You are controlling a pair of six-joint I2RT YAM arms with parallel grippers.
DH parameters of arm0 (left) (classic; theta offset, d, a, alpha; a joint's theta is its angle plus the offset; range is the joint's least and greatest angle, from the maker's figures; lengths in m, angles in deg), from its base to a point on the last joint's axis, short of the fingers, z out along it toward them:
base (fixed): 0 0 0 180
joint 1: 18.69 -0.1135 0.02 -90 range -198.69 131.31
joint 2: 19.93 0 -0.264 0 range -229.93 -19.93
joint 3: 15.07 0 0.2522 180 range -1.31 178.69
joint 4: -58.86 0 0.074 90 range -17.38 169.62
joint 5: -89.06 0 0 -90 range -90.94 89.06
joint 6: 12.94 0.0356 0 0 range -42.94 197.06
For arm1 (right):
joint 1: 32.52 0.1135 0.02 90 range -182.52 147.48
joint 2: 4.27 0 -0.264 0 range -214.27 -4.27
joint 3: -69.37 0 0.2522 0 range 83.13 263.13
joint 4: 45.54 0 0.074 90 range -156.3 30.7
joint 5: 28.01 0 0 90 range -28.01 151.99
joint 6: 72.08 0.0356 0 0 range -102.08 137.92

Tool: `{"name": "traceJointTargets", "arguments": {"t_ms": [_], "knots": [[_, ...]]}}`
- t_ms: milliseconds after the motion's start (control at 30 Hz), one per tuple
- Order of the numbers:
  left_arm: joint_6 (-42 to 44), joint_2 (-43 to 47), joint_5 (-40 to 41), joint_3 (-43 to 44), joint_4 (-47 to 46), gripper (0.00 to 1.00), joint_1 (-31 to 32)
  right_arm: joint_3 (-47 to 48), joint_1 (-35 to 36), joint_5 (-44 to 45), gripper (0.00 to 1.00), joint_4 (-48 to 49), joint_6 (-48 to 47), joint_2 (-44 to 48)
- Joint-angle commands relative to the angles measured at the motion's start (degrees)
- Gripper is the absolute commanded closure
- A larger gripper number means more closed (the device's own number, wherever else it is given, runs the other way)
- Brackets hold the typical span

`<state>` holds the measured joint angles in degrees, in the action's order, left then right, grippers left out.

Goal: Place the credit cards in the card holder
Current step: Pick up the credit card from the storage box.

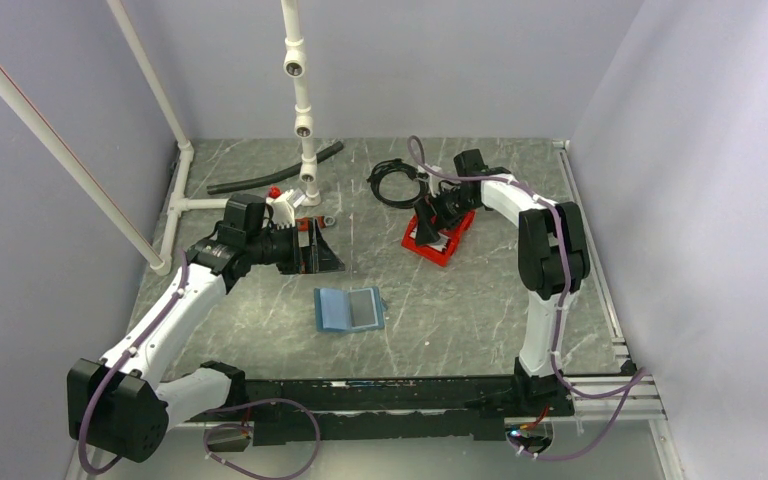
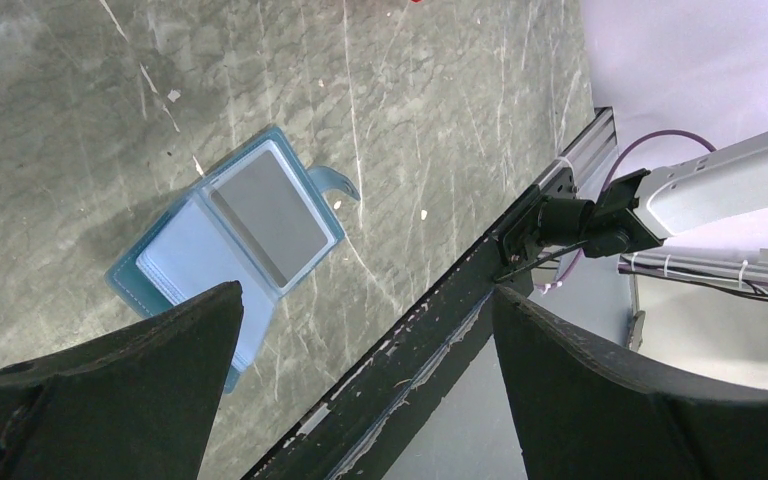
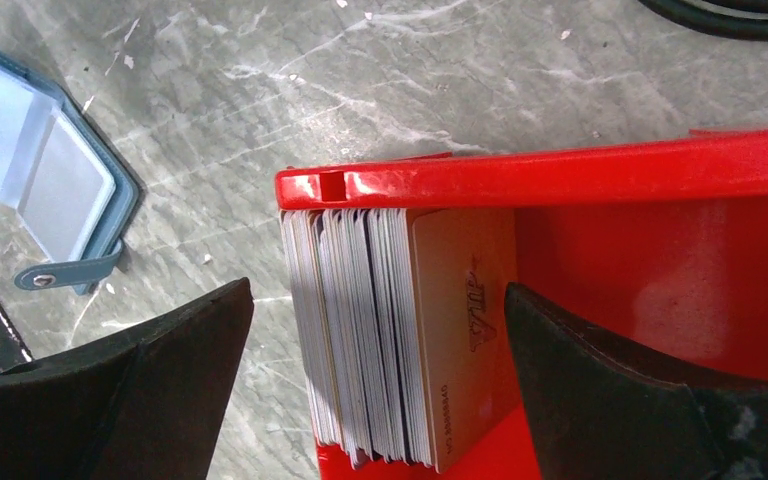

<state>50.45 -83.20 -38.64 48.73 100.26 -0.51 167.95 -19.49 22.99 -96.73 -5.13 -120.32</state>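
Right wrist view showed the right gripper [image 3: 377, 290] spread wide and empty, straddling the credit cards [image 3: 380, 340], which stood on edge inside the red bin [image 3: 560, 170] against one wall. The card holder [image 3: 45, 175] lay open, well apart from that bin. The left gripper [image 2: 367, 292] gaped wide too. Pinching one outer card, not the whole stack, seemed wise.

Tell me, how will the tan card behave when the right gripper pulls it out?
The tan card looks thin and flat: probably light and fairly stiff. It is packed against the grey cards in the red bin, so neighbours may drag along. Its smooth face could slip in the right gripper.
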Motion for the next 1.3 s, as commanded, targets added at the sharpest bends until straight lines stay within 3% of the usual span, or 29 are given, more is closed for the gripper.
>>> {"name": "traceJointTargets", "arguments": {"t_ms": [0, 533, 733, 933, 1267], "knots": [[1.3, 0.4, -1.6, 0.3, -1.4, 0.01, -0.4, 1.3, 0.6, -0.8, 0.03, -0.7, -1.3, 1.0], [1.3, 0.8, -2.2, 0.1, -1.5, 0.0, -0.8, 0.2, 0.5, -4.8, 0.31, -2.6, -1.3, 5.0], [1.2, 0.7, -2.3, 0.0, -1.7, 0.01, -0.9, 0.9, 0.3, -4.8, 0.5, -3.1, -1.1, 4.8], [1.3, 0.5, -2.3, 0.1, -1.7, 0.01, -0.9, 1.9, -0.3, -5.0, 0.59, -3.1, -0.5, 3.9], [1.1, 0.0, -2.5, 0.1, -1.9, 0.01, -1.1, 2.5, -0.4, -3.5, 0.89, -2.4, -0.4, 3.8]]}}
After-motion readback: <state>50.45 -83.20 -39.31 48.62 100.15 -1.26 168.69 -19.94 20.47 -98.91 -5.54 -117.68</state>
